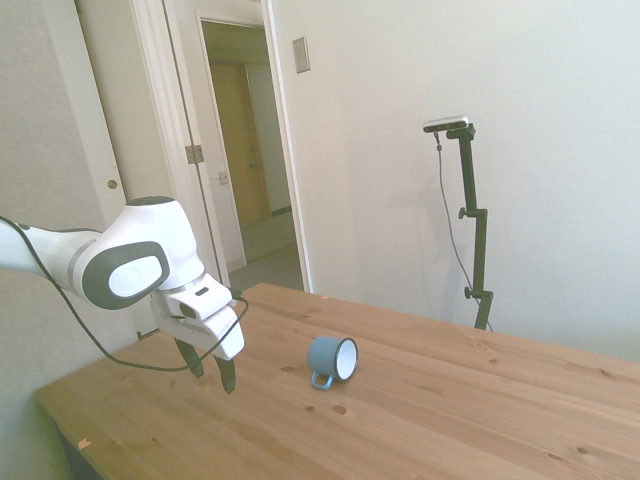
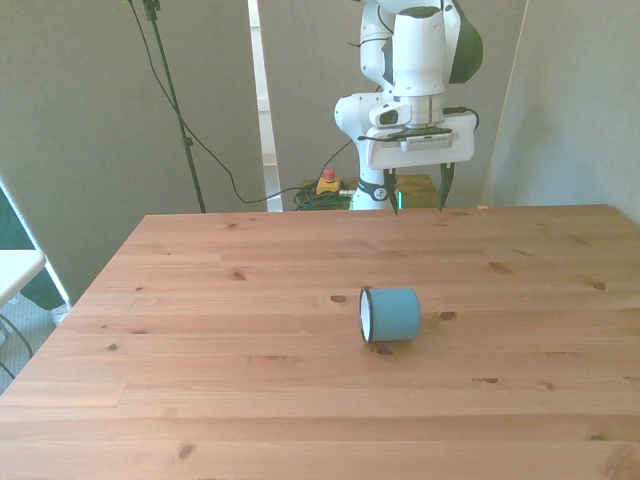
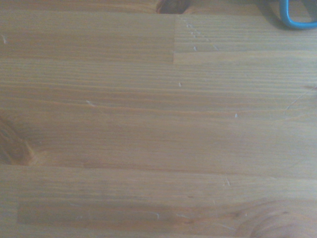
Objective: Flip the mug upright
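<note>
I have the mug (image 2: 391,315) lying on its side near the middle of the table (image 2: 200,400), its white-lined mouth turned toward the front view's left and its closed base toward the right. In the side view the loop handle (image 1: 321,380) is tucked low against the wood, which I take to be what stops it rolling along the planks. The end effector (image 2: 420,190) hangs above the far part of the table, well apart from the mug, fingers pointing down and spread with nothing between them; that open stance suits an approach, since the mug looks about as wide as the gap. The wrist view is almost all bare wood grain, with only a blue curve (image 3: 297,17) at its edge, probably the handle, so I judge I am not yet lined up over it. Nothing of the flip has begun: I expect I must bring the arm nearer first, then take the rim or wall.
</note>
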Available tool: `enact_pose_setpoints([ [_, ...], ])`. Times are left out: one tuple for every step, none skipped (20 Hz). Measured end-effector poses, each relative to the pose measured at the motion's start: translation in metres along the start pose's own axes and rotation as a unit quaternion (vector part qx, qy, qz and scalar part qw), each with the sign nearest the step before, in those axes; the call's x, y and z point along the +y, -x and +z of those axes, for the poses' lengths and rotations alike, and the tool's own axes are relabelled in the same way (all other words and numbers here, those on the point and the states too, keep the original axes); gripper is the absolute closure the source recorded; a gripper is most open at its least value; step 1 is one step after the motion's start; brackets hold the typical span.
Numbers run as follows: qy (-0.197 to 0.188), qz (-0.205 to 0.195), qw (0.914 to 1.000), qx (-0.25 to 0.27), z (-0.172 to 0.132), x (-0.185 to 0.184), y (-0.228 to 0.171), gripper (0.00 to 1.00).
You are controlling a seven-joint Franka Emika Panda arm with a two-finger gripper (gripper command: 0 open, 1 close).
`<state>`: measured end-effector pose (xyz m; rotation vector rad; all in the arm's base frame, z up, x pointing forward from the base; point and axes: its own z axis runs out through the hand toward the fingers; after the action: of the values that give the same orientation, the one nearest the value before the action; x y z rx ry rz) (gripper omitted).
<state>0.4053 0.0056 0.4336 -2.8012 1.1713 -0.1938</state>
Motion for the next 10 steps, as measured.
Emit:
enact_pose_setpoints([
  [0.001,0.001,1.0,-0.001,0.001,0.0,0.0,0.0],
  [0.003,0.005,1.0,-0.003,0.002,0.001,0.0,0.0],
  [0.003,0.007,1.0,-0.004,0.001,0.002,-0.003,0.0],
  [0.001,0.011,0.9999,-0.001,-0.002,0.003,-0.007,0.0],
  [0.0,0.016,0.9999,0.005,-0.008,0.007,-0.016,0.0],
  [-0.005,0.024,0.9996,0.015,-0.017,0.013,-0.031,0.0],
  [-0.008,0.031,0.9992,0.024,-0.026,0.02,-0.048,0.0],
  [-0.012,0.039,0.9986,0.033,-0.035,0.029,-0.069,0.0],
  [-0.015,0.045,0.9982,0.038,-0.042,0.038,-0.09,0.0],
  [-0.016,0.049,0.9978,0.042,-0.046,0.044,-0.111,0.0],
])
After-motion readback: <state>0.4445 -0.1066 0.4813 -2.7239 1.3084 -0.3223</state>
